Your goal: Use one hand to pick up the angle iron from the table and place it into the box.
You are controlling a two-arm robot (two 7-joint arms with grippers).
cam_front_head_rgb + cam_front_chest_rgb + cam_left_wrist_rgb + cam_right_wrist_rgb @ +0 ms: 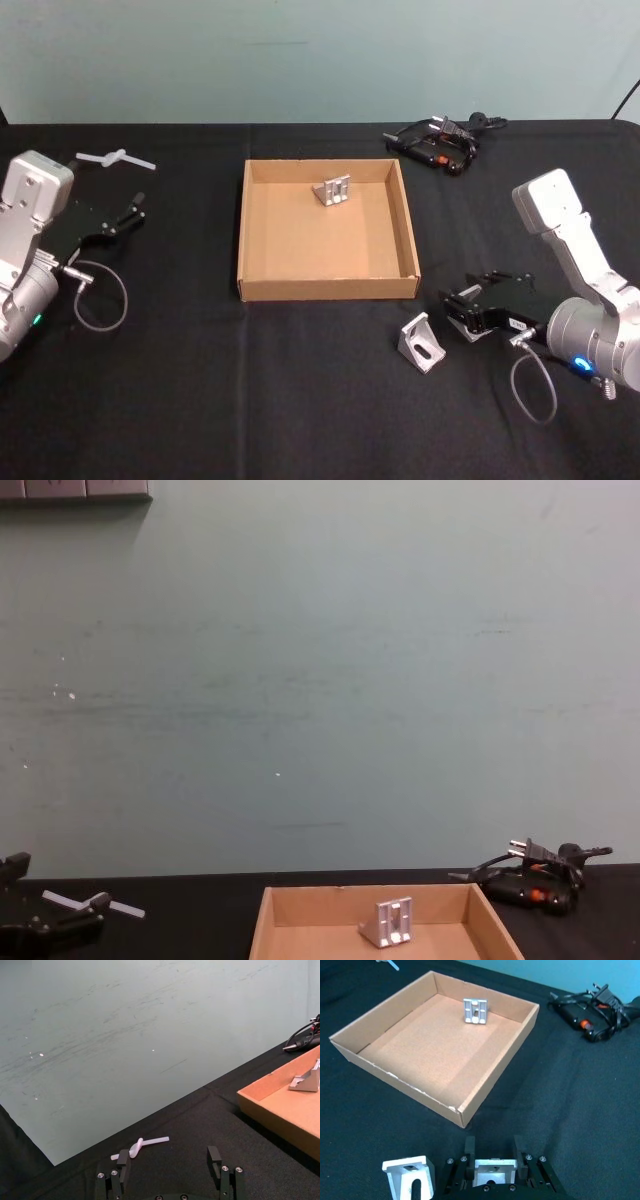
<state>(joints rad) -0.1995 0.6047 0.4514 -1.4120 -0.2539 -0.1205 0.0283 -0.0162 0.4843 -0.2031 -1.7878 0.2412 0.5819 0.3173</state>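
Observation:
The brown cardboard box (260,232) sits mid-table with one silver angle iron (335,190) standing near its far wall, also seen in the right wrist view as the boxed angle iron (475,1011) and in the chest view (390,923). My right gripper (460,310) is low over the black table (300,400), to the right of the box's near right corner. Its fingers (470,1152) are shut on a silver angle iron (493,1172). Another angle iron (422,343) lies on the table just left of that gripper. My left gripper (135,210) rests open at the far left.
A black corded tool with an orange button (440,140) lies behind the box's right corner. A white plastic piece (115,157) lies at the back left, just ahead of the left gripper (169,1162). A pale green wall stands behind the table.

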